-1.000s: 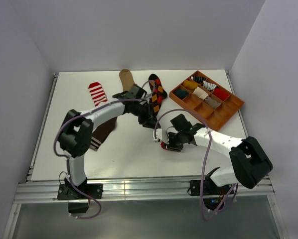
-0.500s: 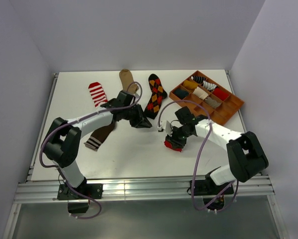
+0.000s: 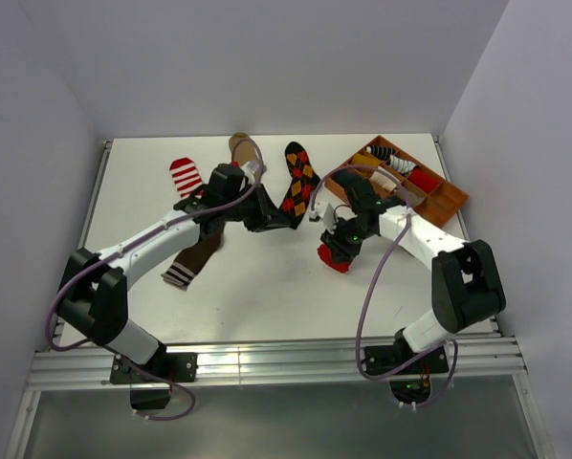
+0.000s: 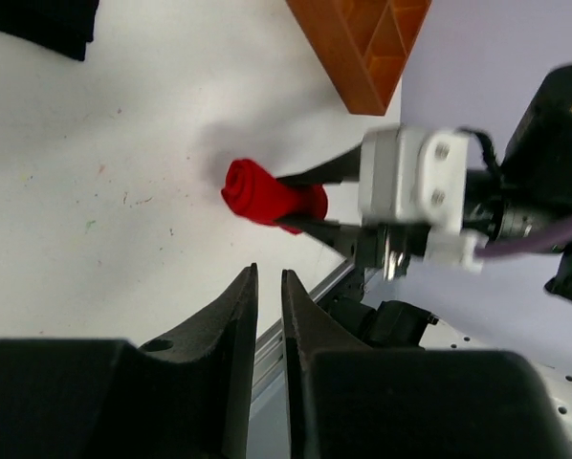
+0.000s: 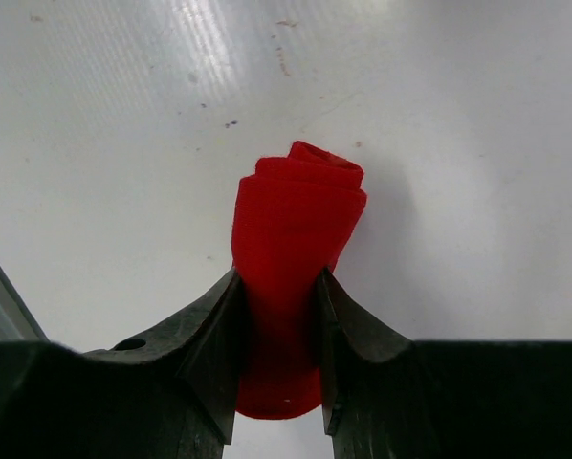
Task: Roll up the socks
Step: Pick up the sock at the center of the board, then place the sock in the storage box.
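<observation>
My right gripper (image 3: 338,249) is shut on a rolled red sock (image 3: 331,259) and holds it low over the table in front of the tray. The right wrist view shows the roll (image 5: 298,220) pinched between both fingers of that gripper (image 5: 276,287). My left gripper (image 3: 284,222) is empty, with its jaws almost touching (image 4: 269,275), near the black argyle sock (image 3: 301,180). The left wrist view shows the red roll (image 4: 265,195) ahead. A red-white striped sock (image 3: 186,179), a tan sock (image 3: 239,146) and a dark brown sock with a striped cuff (image 3: 194,259) lie flat.
A brown wooden compartment tray (image 3: 440,202) stands at the far right and holds several rolled socks in its far compartments. Its corner shows in the left wrist view (image 4: 361,57). The left arm lies over the tan and dark brown socks.
My right gripper has carried the red roll away from the front edge, toward the tray. My left arm has stretched out and its gripper has moved back toward the argyle sock.
</observation>
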`<state>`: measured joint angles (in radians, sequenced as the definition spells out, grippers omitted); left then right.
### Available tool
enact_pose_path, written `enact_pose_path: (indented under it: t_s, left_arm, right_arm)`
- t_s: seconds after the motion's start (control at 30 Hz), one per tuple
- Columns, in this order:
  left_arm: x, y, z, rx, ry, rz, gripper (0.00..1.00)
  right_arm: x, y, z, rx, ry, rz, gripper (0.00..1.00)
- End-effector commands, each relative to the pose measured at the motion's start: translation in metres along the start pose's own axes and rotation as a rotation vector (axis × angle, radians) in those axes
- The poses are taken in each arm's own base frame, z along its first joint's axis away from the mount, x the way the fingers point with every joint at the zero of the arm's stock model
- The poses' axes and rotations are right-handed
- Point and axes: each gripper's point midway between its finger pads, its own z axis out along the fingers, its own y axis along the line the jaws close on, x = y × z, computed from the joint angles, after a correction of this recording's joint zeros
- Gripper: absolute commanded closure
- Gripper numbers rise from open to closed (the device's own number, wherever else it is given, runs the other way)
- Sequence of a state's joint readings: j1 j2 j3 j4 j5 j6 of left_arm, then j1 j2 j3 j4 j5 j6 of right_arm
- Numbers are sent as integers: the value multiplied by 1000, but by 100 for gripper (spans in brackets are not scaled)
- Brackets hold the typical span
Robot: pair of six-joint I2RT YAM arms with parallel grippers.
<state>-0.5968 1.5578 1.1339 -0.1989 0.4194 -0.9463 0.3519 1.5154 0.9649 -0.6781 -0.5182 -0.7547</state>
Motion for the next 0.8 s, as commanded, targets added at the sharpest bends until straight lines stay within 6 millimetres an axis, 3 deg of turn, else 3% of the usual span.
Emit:
enact_pose_path:
  t_s: [0.0, 0.13, 0.27, 0.43, 0.6, 0.77]
  left_arm:
    - [-16, -18, -15, 43, -77, 72, 79]
    - [-21, -19, -17, 39, -93, 79, 79]
    - [-26, -20, -20, 45, -109, 78, 79]
    - [-31, -19, -23, 40, -116, 73, 79]
    - [-40, -18, -29, 34, -136, 74, 79]
    - [-45, -14, -33, 18, -150, 73, 79]
  right_arm:
    - [-23, -23, -20, 44, -42, 38, 100]
    - [-34, -67, -41, 151, -50, 85, 100]
    - [-43, -137, -78, 364, -69, 153, 100]
    - [-35, -205, -102, 586, -32, 217, 100]
    - [-29, -252, -124, 807, 4, 226, 100]
    - [-15, -276, -123, 911, 60, 245, 100]
